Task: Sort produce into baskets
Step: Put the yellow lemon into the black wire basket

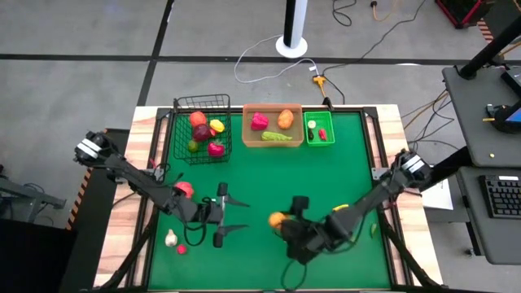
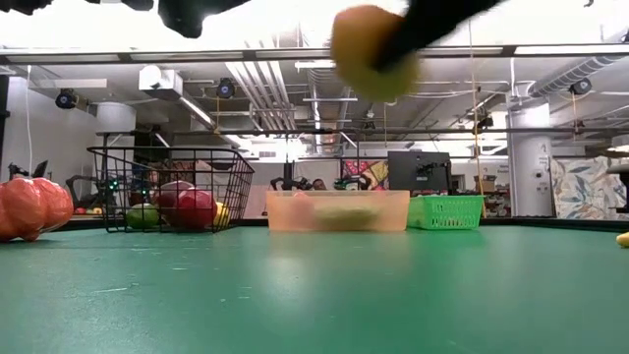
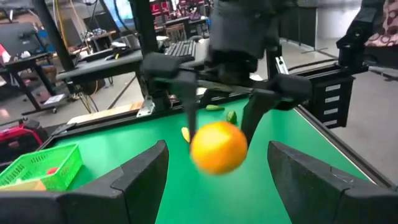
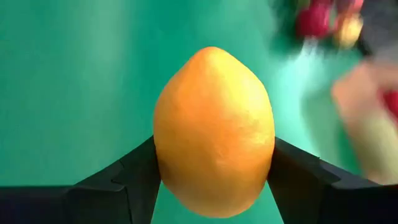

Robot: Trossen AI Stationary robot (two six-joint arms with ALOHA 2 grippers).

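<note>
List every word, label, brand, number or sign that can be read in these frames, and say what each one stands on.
None can be read in any view.
Black wire basket, tan tray, green bin: no lettering shows.
Orange fruit held in the right gripper: no sticker or mark shows.
Left gripper, open: no brand mark shows.
Room equipment behind the table in the low view: any print is too blurred to read.

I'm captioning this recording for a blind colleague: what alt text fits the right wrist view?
The right gripper holds an orange-yellow, lemon-shaped fruit between its two dark fingers, above the green table. Blurred red and yellow produce lies beyond it.
</note>
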